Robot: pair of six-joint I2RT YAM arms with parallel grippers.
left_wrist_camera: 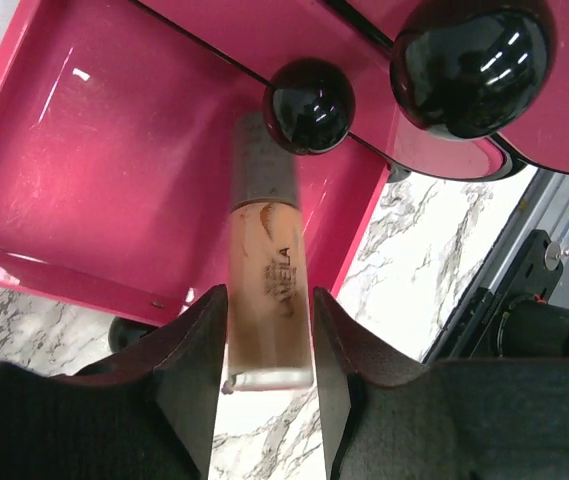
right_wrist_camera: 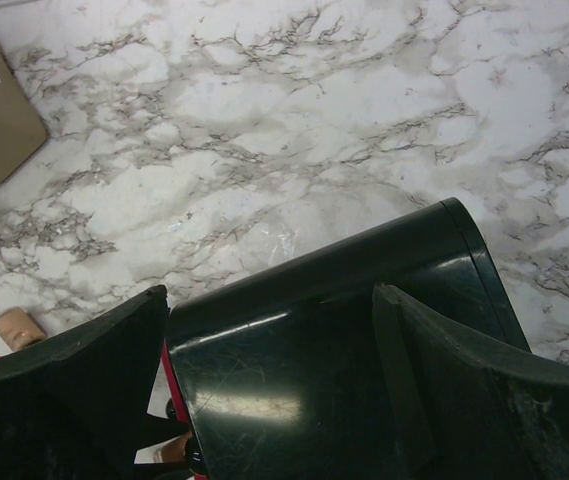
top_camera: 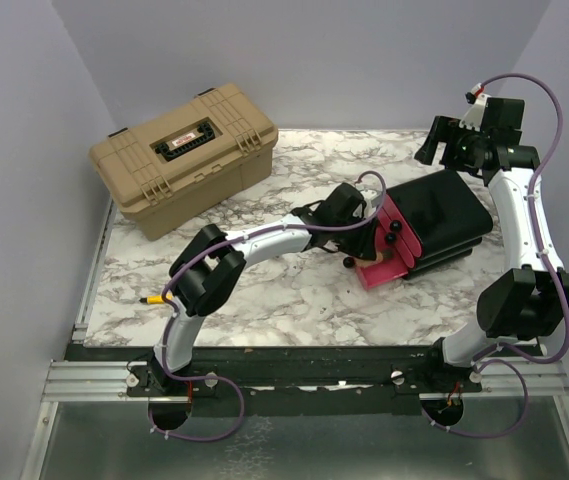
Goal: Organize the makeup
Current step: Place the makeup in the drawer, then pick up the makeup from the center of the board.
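My left gripper (left_wrist_camera: pixel 264 345) is opening around a beige makeup tube (left_wrist_camera: pixel 269 290) with a grey cap. The tube is cap-first over the open pink drawer (left_wrist_camera: pixel 114 170) of the black box (top_camera: pixel 444 215). In the top view this gripper (top_camera: pixel 379 235) is at the drawer (top_camera: pixel 389 268). A black round knob sits on the front of the drawer. A peach item (right_wrist_camera: pixel 14 325) shows at the left edge of the right wrist view. My right gripper (top_camera: pixel 444 140) is open and empty, raised at the back right above the black box (right_wrist_camera: pixel 334 330).
A tan toolbox (top_camera: pixel 184 155) stands at the back left. A yellow pen (top_camera: pixel 152 298) lies near the left front edge. Two black round knobs (left_wrist_camera: pixel 309 105) sit on the drawer fronts above the open drawer. The table is white marble (top_camera: pixel 294 290).
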